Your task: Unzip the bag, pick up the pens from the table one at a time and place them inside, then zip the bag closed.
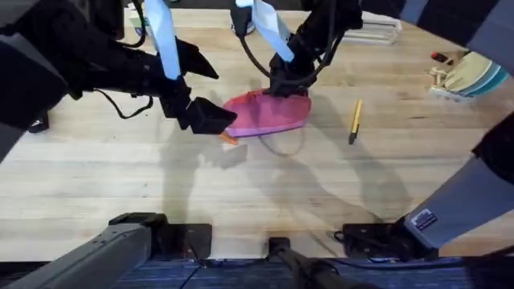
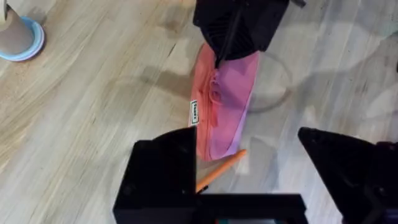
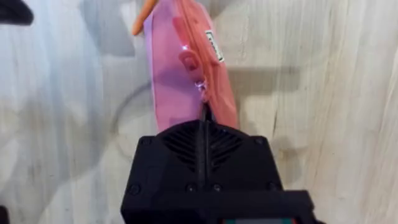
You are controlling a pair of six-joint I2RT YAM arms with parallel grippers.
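The pink bag [image 1: 269, 112] lies on the table [image 1: 120, 177], its zipper [image 3: 189, 59] running along the top. My right gripper [image 1: 285, 87] is shut on the bag's right end, fingers pressed together [image 3: 202, 124]. My left gripper [image 1: 223, 96] hovers open over the bag's left end, its fingers [image 2: 165, 165] spread wide. The orange pen [image 2: 221, 169] pokes out from beside the bag's left end [image 1: 229, 138], partly under the left finger. The yellow pen [image 1: 355, 120] with a dark tip lies alone to the right of the bag.
A green-and-white striped object [image 1: 470, 74] sits at the back right and a clear item [image 1: 377, 30] at the back. A tan cup on a blue ring [image 2: 18, 37] stands at the back, near the middle. The front planks are bare.
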